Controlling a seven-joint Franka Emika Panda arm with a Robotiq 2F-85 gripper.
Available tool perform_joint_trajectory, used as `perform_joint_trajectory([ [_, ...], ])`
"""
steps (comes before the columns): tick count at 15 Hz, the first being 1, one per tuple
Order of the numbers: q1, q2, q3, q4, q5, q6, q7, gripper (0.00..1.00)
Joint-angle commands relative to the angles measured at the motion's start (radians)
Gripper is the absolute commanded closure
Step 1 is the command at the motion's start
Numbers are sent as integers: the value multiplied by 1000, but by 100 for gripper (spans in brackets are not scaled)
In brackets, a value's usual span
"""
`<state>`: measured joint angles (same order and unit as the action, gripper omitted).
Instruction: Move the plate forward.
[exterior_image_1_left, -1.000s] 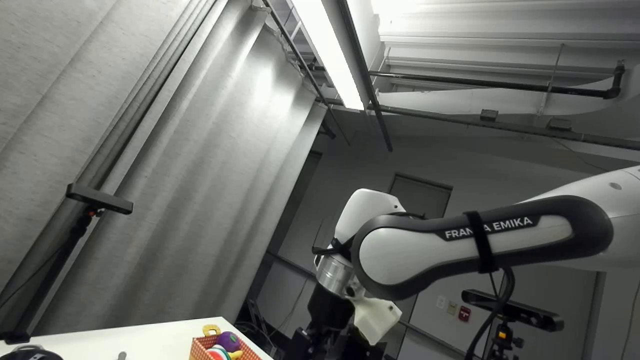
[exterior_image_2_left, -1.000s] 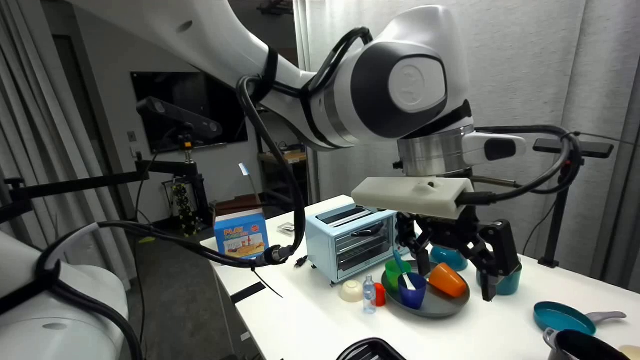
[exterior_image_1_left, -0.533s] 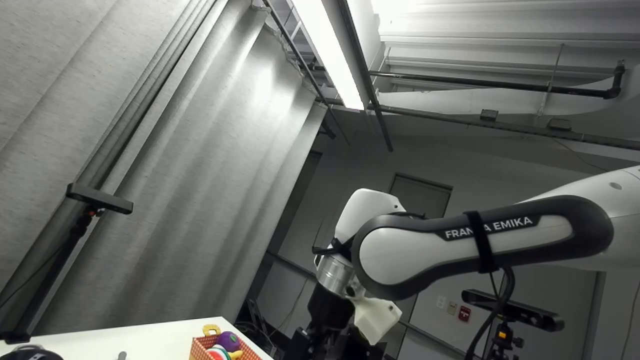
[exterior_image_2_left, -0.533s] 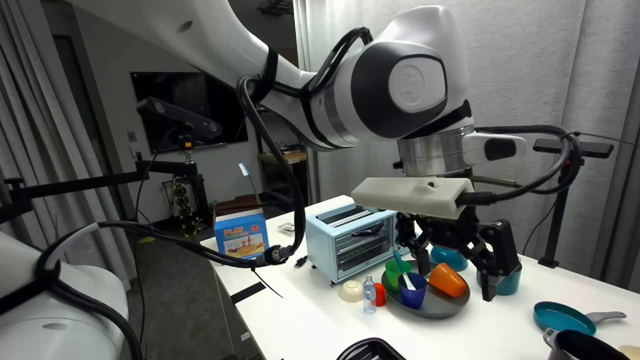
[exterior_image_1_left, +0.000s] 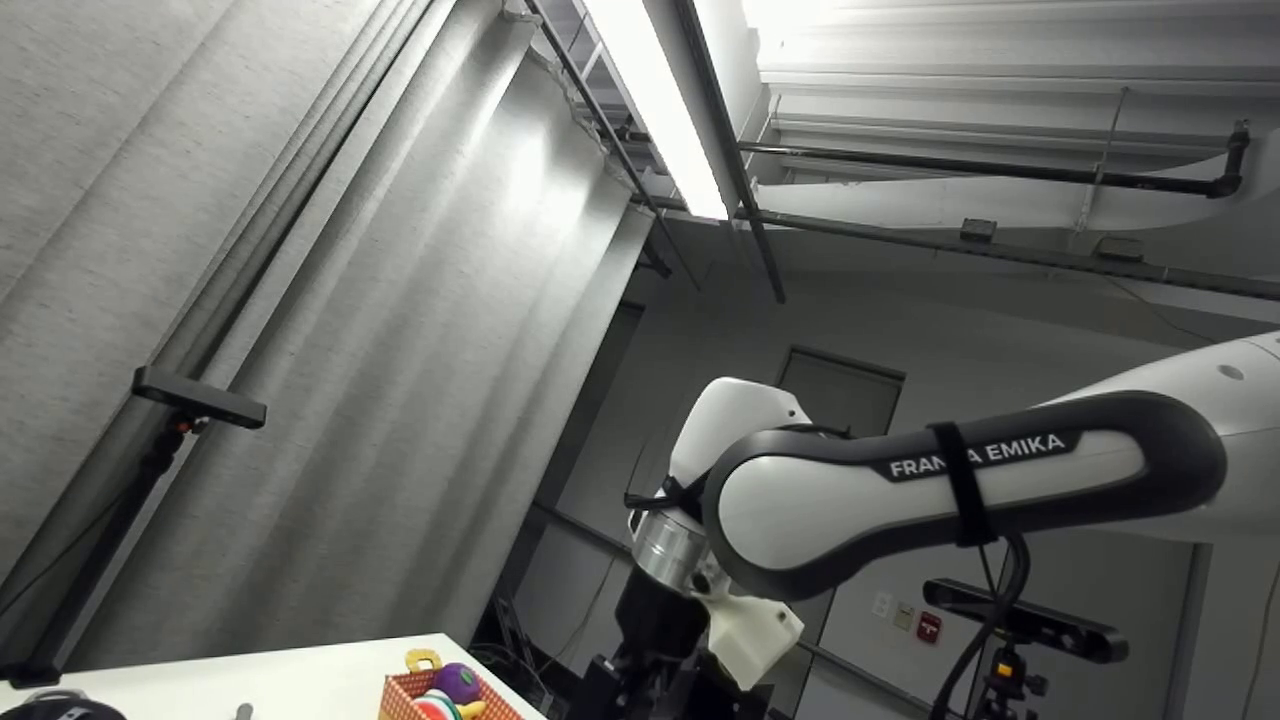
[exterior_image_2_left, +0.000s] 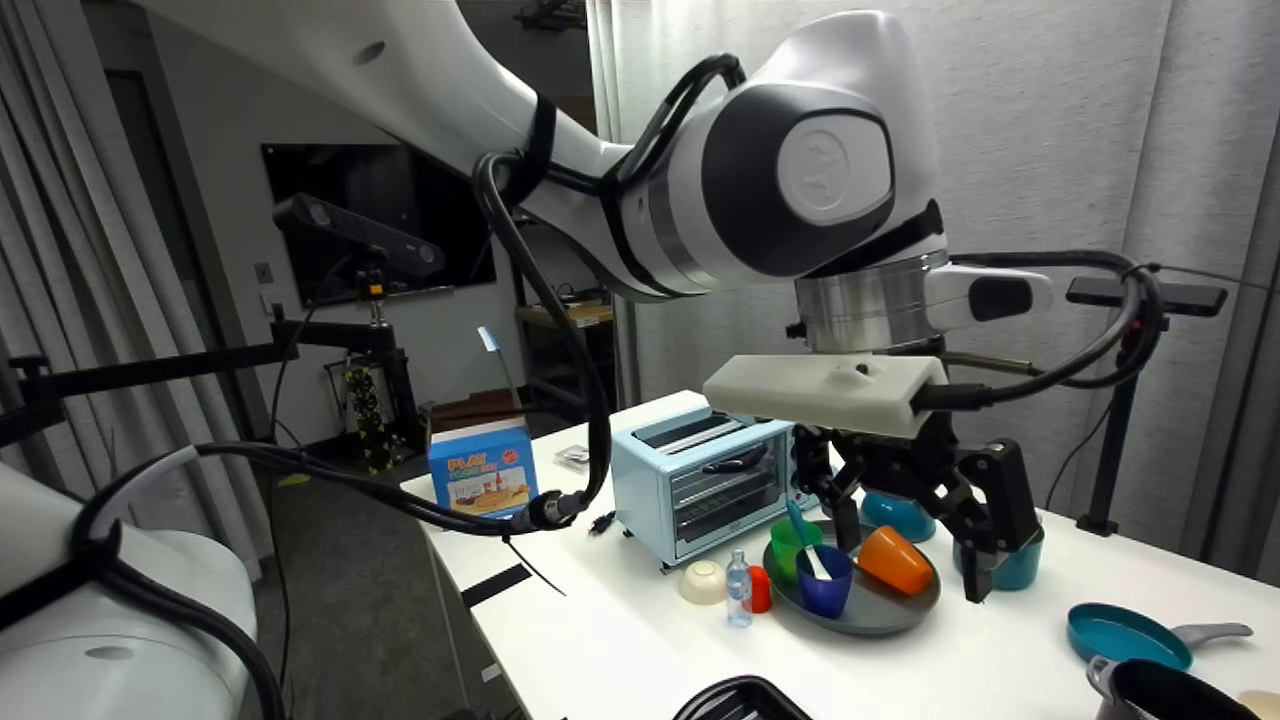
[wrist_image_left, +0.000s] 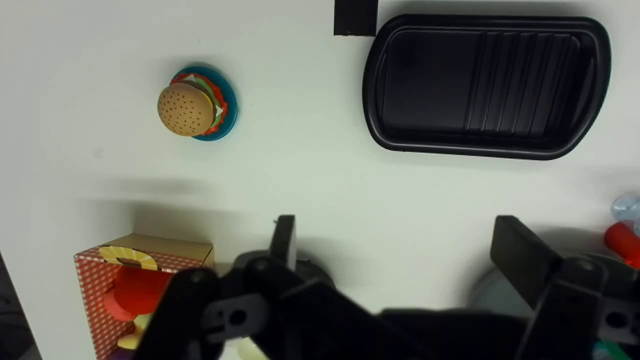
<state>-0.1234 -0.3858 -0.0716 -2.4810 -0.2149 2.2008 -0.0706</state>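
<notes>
A round dark grey plate (exterior_image_2_left: 870, 622) lies on the white table in an exterior view. On it are a green cup (exterior_image_2_left: 784, 552), a dark blue cup (exterior_image_2_left: 828, 592) with a utensil inside, and an orange cup (exterior_image_2_left: 893, 560) on its side. In the wrist view, part of that grey plate (wrist_image_left: 500, 295) shows behind the right finger. A small blue plate (wrist_image_left: 229, 112) there carries a toy burger (wrist_image_left: 185, 109). My gripper (wrist_image_left: 395, 220) is open above the table, its fingers wide apart with nothing between them. In an exterior view its fingertips are cut off by the bottom edge.
A black tray (wrist_image_left: 425, 80) sits ahead of the fingers in the wrist view. A checkered box (wrist_image_left: 90, 290) with toy food stands lower left. Around the grey plate are a toaster oven (exterior_image_2_left: 640, 490), a bottle (exterior_image_2_left: 738, 590), a red cup (exterior_image_2_left: 761, 590) and a teal pan (exterior_image_2_left: 1120, 635).
</notes>
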Motion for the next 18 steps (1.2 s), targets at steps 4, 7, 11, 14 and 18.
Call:
perform_joint_trajectory([
  [4, 5, 0, -4, 2, -1, -3, 1, 0],
  [7, 5, 0, -4, 2, -1, -3, 1, 0],
  [11, 5, 4, -4, 4, 0, -2, 2, 0],
  [14, 2, 33, 8, 15, -22, -2, 17, 0],
  [18, 14, 94, 17, 35, -16, 5, 10, 0],
])
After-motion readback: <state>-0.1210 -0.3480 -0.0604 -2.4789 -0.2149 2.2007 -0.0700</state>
